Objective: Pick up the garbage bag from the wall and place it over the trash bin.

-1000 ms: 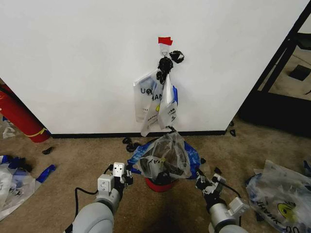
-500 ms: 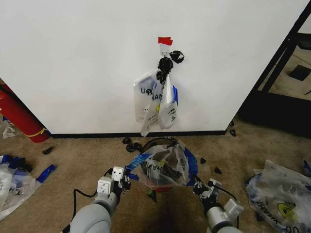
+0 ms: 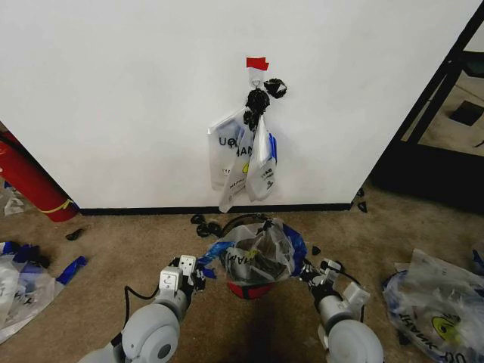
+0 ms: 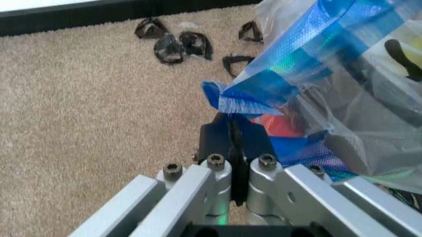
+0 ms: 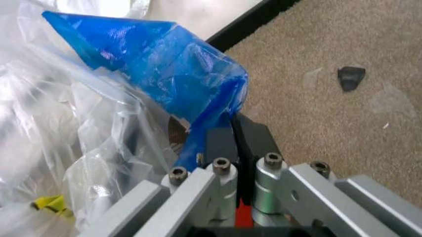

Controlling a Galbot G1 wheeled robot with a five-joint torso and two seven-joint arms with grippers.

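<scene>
Beige carpet is seen below the wall. Nearer, the left gripper is clamped on the garbage bag, spread over the trash bin; its right rim is pinched by the right gripper.

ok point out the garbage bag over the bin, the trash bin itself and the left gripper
garbage bag (image 3: 257,253): head view, on its crumpled translucent middle.
trash bin (image 3: 249,290): head view, on the red base showing under the bag.
left gripper (image 4: 232,134): left wrist view, between the fingertips pinching the blue rim.
</scene>
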